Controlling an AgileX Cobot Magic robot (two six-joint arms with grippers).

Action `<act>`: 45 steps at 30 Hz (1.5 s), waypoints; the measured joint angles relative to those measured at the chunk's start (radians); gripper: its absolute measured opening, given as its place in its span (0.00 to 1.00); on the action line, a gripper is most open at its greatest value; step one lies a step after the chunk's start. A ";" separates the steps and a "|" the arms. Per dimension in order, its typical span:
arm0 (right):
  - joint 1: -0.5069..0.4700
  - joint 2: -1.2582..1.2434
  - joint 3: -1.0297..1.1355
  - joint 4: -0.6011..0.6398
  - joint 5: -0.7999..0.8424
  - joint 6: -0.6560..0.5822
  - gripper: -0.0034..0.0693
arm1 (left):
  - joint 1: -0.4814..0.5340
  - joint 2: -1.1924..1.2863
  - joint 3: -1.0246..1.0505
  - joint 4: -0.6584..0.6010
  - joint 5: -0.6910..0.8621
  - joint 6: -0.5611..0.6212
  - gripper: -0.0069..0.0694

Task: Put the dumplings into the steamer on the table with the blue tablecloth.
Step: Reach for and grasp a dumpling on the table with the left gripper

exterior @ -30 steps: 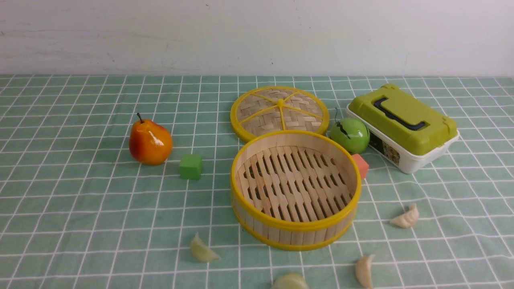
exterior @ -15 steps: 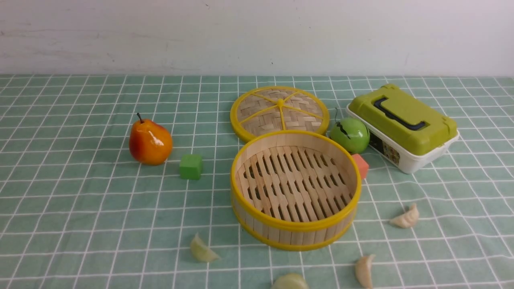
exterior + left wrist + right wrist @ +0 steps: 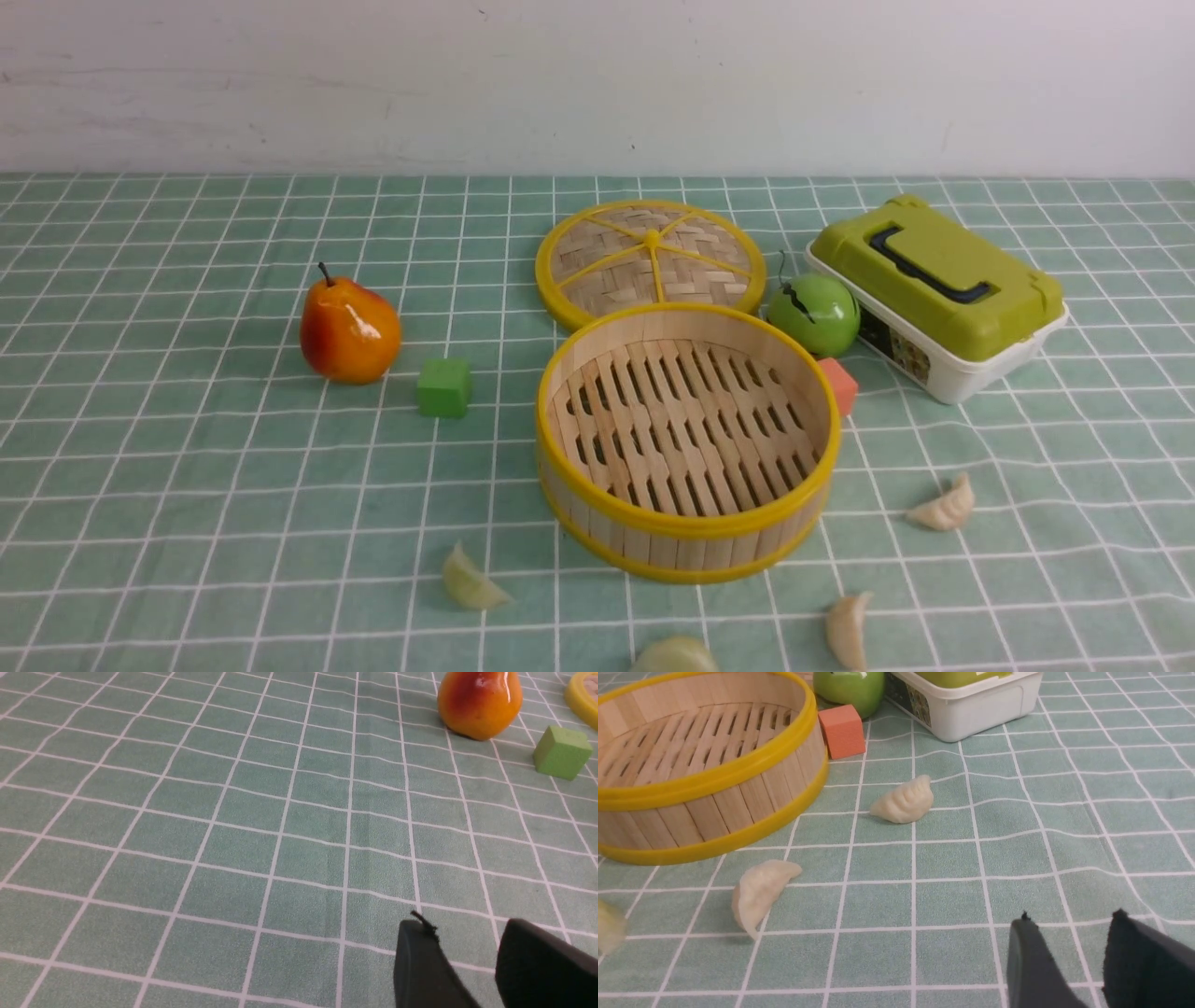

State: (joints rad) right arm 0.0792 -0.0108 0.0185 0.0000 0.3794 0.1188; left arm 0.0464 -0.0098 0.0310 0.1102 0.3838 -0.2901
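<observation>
left jaws (image 3: 462, 947): parted, nothing between | right jaws (image 3: 1071, 938): parted, nothing between | dumplings: two cream, pleated crescents (image 3: 945, 505) (image 3: 848, 631), two yellowish-green (image 3: 471, 581) (image 3: 676, 655), on the gridded cloth (image 3: 233, 523) outside the steamer (image 3: 688, 548) | steamer: round, pale slatted wood, yellow-rimmed | woven lid (image 3: 607, 269): behind it | pear (image 3: 350, 331): glossy orange

On the table (image 3: 233, 523), dumplings (image 3: 473, 581) are lying near the front edge, left, right and before the steamer (image 3: 689, 541); the lid (image 3: 597, 266) is resting behind it.
</observation>
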 joint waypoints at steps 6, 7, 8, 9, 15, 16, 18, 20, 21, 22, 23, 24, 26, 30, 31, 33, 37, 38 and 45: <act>0.000 0.000 0.000 -0.013 0.000 0.000 0.38 | 0.000 0.000 0.000 0.011 0.000 0.000 0.40; 0.000 0.000 0.000 -0.014 0.000 0.000 0.38 | 0.000 0.000 0.000 0.015 0.000 0.000 0.40; 0.000 0.000 0.000 -0.014 0.000 0.000 0.38 | 0.000 0.000 0.000 0.023 0.000 0.000 0.40; 0.000 0.000 0.000 -0.014 0.000 0.000 0.38 | 0.000 0.000 0.000 0.030 0.000 0.000 0.40; 0.000 0.000 0.000 0.140 -0.002 0.078 0.38 | 0.000 0.000 0.000 -0.247 -0.121 -0.199 0.40; 0.000 0.000 0.000 0.140 -0.002 0.078 0.38 | 0.000 0.000 0.000 -0.247 -0.128 -0.217 0.40; 0.000 0.000 0.001 0.410 0.005 0.237 0.38 | 0.000 0.000 0.000 -0.602 -0.215 -0.453 0.40; 0.000 0.000 0.006 0.602 0.016 0.349 0.38 | 0.000 0.000 0.000 -0.812 -0.251 -0.584 0.40; 0.000 0.000 0.006 0.618 0.017 0.357 0.38 | 0.000 0.000 0.000 -0.829 -0.251 -0.594 0.40; 0.000 0.000 0.008 0.703 0.019 0.399 0.38 | 0.000 0.000 0.000 -0.936 -0.261 -0.637 0.40; 0.000 0.000 0.008 0.738 0.019 0.415 0.38 | 0.000 0.000 0.000 -0.990 -0.263 -0.650 0.40; 0.000 0.000 0.008 0.755 0.018 0.420 0.38 | 0.000 0.000 0.000 -1.032 -0.265 -0.651 0.40; 0.000 0.000 0.009 0.750 0.002 0.420 0.38 | 0.000 0.000 0.000 -1.063 -0.272 -0.651 0.40; 0.000 0.000 0.009 0.713 -0.098 0.404 0.38 | 0.000 0.000 0.000 -1.092 -0.273 -0.650 0.40; 0.000 0.000 0.009 0.706 -0.125 0.377 0.38 | 0.000 0.000 -0.005 -1.092 -0.262 -0.631 0.40; 0.000 0.000 0.005 0.702 -0.141 0.318 0.38 | 0.000 0.000 -0.025 -1.084 -0.246 -0.581 0.40; 0.000 0.011 -0.076 0.682 -0.142 0.090 0.31 | 0.000 0.000 -0.156 -1.032 -0.228 -0.302 0.40; 0.000 0.033 -0.103 0.675 -0.140 0.045 0.27 | 0.000 0.001 -0.196 -1.018 -0.213 -0.223 0.39; 0.000 0.410 -0.414 0.544 0.000 -0.349 0.02 | 0.000 0.304 -0.558 -0.803 0.179 0.234 0.10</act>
State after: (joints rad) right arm 0.0792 0.3992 -0.3952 0.5440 0.3789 -0.2300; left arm 0.0464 0.2946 -0.5267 -0.6926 0.5627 -0.0565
